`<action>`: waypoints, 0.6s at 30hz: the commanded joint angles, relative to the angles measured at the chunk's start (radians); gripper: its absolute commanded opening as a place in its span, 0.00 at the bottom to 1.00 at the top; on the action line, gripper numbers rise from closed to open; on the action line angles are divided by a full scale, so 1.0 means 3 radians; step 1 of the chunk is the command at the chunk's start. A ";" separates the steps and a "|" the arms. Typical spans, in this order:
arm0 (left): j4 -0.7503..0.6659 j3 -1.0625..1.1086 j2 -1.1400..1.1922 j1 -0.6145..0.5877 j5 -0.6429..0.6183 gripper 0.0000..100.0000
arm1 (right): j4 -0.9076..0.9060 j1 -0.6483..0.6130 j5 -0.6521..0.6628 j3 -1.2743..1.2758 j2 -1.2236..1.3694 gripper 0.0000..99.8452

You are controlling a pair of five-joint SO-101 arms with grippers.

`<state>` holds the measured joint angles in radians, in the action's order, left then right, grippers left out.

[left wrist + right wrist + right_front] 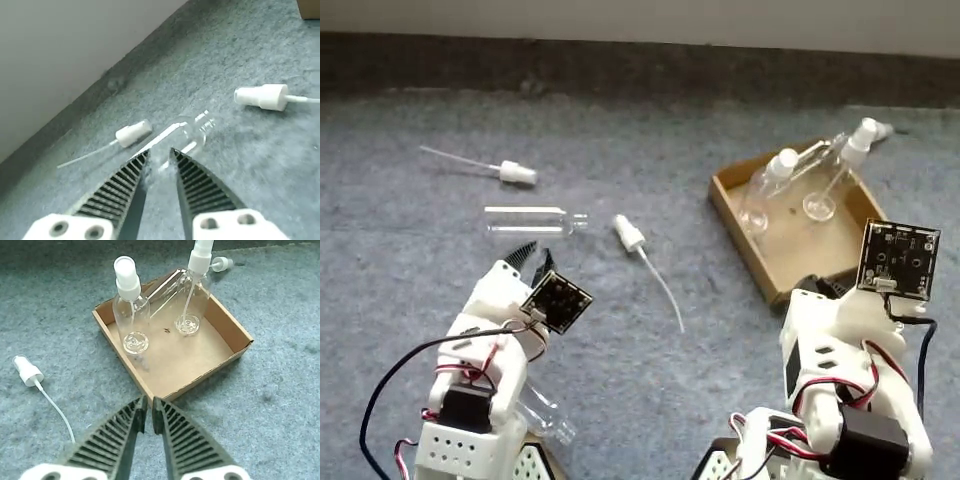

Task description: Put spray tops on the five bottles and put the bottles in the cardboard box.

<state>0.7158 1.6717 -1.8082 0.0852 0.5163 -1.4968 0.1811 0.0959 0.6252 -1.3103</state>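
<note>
While the left gripper [536,257] hangs just on the near side of the bare bottle [534,220], its fingers stand slightly apart, holding nothing. That bottle lies flat, long axis left to right and neck to the right, and the left arm is plainly the nearer one. One spray top [629,234] lies just right of the neck, a second spray top [517,173] farther back. Over on the right, the right gripper [148,404], fingers drawn together and empty, sits by the cardboard box [740,238]. A clear bottle [545,415] is half hidden under the left arm, and the count inside the box is hard to make out.
</note>
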 commanded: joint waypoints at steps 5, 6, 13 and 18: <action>0.1176 -0.1097 -0.0008 0.0033 -0.0046 0.00 | 0.0059 0.0038 0.0041 -0.0018 -0.0013 0.01; 0.1238 -0.1199 -0.0003 0.0033 -0.0046 0.00 | 0.0059 0.0038 0.0041 -0.0018 -0.0013 0.01; 0.1396 -0.1711 0.0386 0.0033 -0.0046 0.00 | 0.0054 0.0038 0.0036 -0.0018 -0.0013 0.01; 0.1417 -0.2304 0.1348 0.0038 -0.0266 0.00 | -0.0038 0.0038 0.0036 -0.0018 -0.0013 0.01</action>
<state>1.1347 1.1531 -1.6195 0.0852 0.5102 -1.4983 0.1811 0.0959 0.6252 -1.3103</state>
